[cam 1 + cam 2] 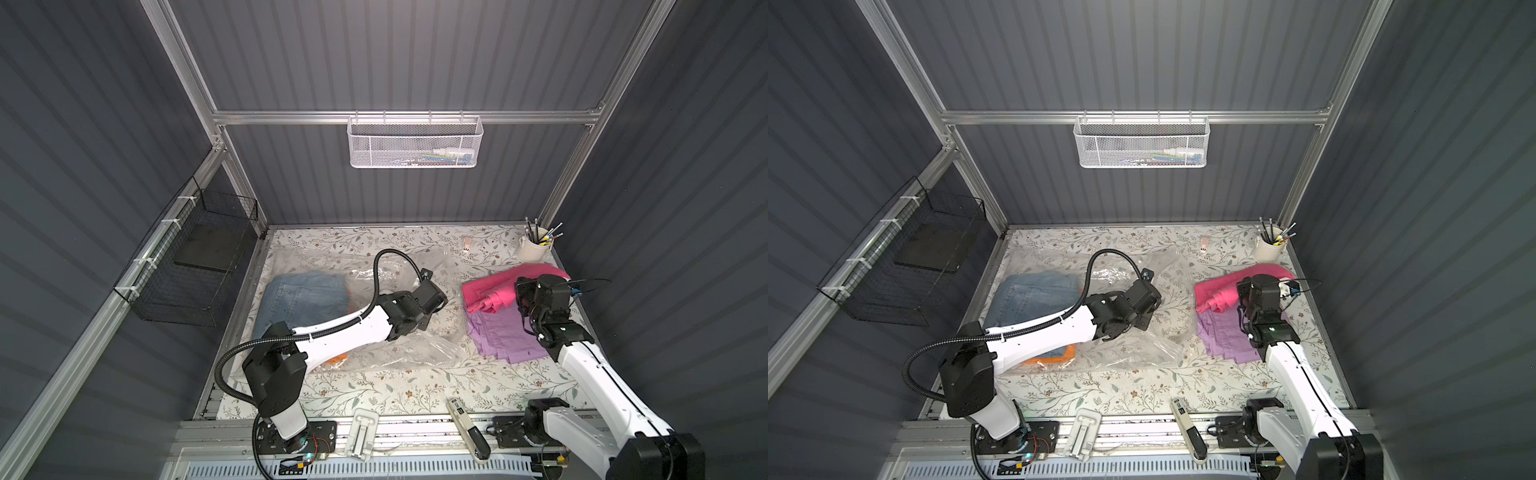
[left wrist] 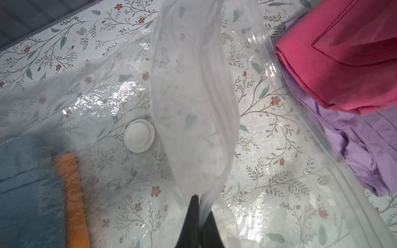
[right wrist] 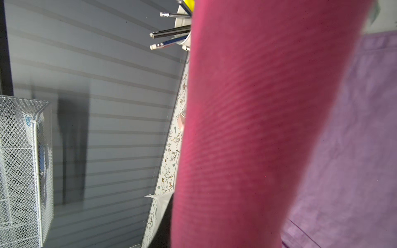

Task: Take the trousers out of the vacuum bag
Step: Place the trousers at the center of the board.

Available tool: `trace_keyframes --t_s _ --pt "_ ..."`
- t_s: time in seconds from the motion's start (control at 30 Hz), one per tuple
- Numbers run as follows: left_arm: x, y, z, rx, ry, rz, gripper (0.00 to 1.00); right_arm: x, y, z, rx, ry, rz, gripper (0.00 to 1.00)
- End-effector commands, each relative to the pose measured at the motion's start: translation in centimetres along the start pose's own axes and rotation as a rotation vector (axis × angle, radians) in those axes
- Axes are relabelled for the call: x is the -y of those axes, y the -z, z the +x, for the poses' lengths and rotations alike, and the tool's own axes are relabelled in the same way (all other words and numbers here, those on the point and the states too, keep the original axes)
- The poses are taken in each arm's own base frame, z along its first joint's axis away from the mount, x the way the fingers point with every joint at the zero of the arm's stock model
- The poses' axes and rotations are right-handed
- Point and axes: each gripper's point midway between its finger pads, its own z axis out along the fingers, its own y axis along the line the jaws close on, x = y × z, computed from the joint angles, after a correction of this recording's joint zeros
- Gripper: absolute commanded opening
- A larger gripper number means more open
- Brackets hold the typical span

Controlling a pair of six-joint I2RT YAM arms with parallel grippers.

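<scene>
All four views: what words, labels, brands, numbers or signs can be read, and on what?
No text is legible in any view.
White-and-black tool at the front: small dark label patches, too small to read.
Small pink item at the back: dark mark, too small to read.
Packets in the white mesh basket: blurred.

In both top views I see a white mesh basket [image 1: 414, 141] hanging on the rear rail at upper middle, and a black wire basket [image 1: 195, 266] on the wall at the left. A pencil cup [image 1: 534, 248] stands in the far right corner of the floral table cover [image 1: 374, 388], with a small pinkish block [image 1: 466, 245] to its left. Along the bottom edge I make out a white bracket [image 1: 360, 434] and, to its right, a black-and-white tool [image 1: 467, 428].
</scene>
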Motion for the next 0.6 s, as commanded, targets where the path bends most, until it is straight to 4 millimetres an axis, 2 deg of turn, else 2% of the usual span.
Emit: trace_keyframes --t_s 0.0,0.57 --pt "-0.7 0.6 0.1 -0.004 0.009 0.000 0.00 -1.2 0.7 -0.7 0.034 -0.035 -0.060 0.03" --pt "-0.2 0.4 -0.2 -0.011 -0.007 0.013 0.00 4.4 1.6 0.0 0.028 -0.061 0.064 0.02"
